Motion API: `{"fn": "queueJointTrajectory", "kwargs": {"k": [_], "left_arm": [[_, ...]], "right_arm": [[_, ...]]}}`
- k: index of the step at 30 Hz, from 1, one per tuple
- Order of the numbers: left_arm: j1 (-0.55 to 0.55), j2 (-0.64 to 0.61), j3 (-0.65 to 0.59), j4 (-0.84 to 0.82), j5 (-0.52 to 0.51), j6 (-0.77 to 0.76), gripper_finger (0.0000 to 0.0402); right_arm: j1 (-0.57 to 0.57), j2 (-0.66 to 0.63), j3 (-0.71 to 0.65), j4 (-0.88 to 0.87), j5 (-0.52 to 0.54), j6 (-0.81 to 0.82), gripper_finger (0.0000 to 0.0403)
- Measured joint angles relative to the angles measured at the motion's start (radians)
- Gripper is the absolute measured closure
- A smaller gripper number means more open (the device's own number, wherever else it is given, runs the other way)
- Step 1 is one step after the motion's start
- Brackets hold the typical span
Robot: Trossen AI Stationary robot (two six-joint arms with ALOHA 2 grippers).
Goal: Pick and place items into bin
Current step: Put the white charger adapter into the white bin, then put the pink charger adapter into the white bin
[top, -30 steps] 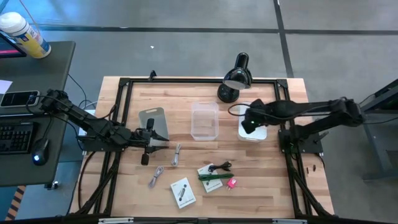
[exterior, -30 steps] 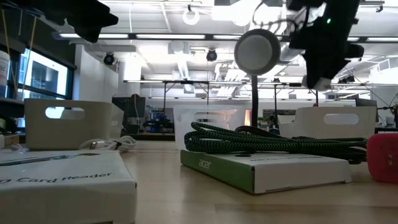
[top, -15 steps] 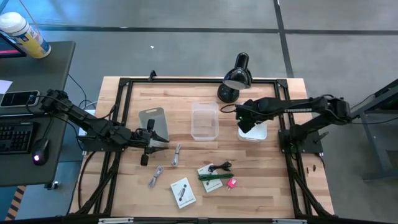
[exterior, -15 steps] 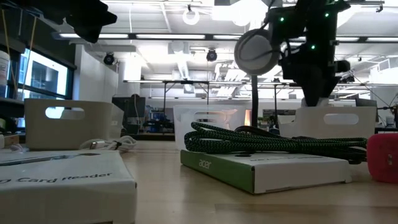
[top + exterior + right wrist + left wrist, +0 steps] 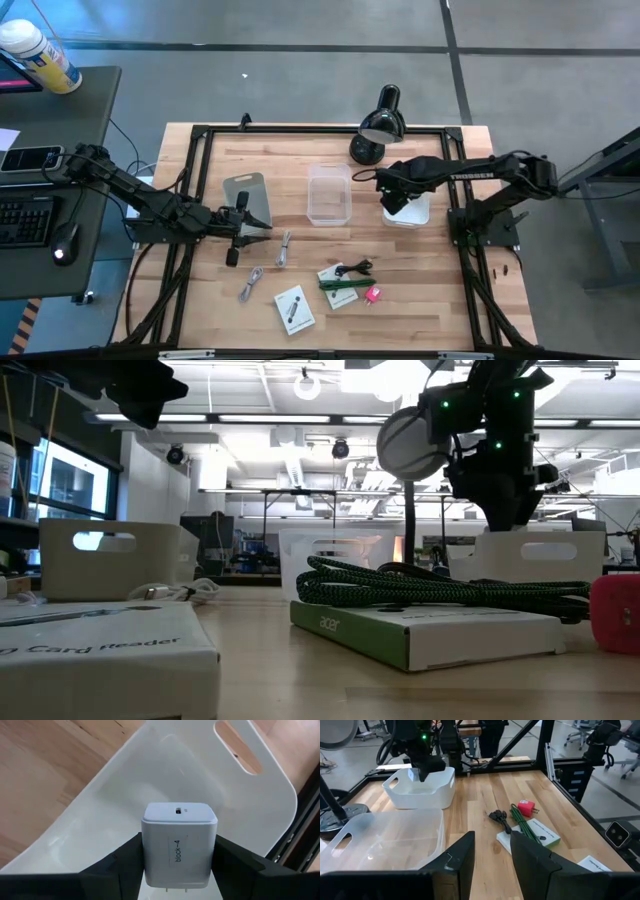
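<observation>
Over on the left side of the table, the left arm reaches out above the wood, its left gripper (image 5: 243,226) pointing toward the middle with fingers (image 5: 457,862) parted and nothing between them. Just ahead of it sits a grey bin (image 5: 247,197), and nearer the front edge lie the bundled grey cables (image 5: 252,282) and a white card (image 5: 293,309) reader box with a picture on it. In the centre stands a clear bin (image 5: 329,195), and in front of it the green bundled cable rests across another box, with the black cable (image 5: 354,268) just beside it and the pink piece (image 5: 373,294) a little further right. The black desk lamp (image 5: 378,124) stands at the back. Now to the right: the right arm reaches in from its base, elbow out and wrist bent down, so the right gripper (image 5: 394,196) hangs over the white bin (image 5: 418,212). From the wrist camera, its fingers are opening on either side of the white block (image 5: 179,844), labelled "block-4", right above the bin's (image 5: 150,780) floor; whether the block touches the floor cannot be told.
</observation>
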Motion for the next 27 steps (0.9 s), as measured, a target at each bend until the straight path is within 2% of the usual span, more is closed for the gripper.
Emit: {"fn": "queueJointTrajectory", "kwargs": {"k": [7, 15, 21, 27], "left_arm": [[0.0, 0.0, 0.0, 0.0, 0.0, 0.001, 0.0289], [0.0, 0.0, 0.0, -0.001, 0.0, 0.003, 0.0289], [0.0, 0.0, 0.0, -0.001, 0.0, 0.003, 0.0289], [0.0, 0.0, 0.0, -0.002, 0.0, 0.003, 0.0289]], "right_arm": [[0.0, 0.0, 0.0, -0.007, -0.002, -0.009, 0.0169], [0.016, -0.021, 0.0, 0.001, -0.002, -0.008, 0.0165], [0.072, -0.113, 0.0, 0.026, -0.002, 0.01, 0.0164], [0.18, -0.191, 0.0, 0.084, -0.03, 0.014, 0.0164]]}}
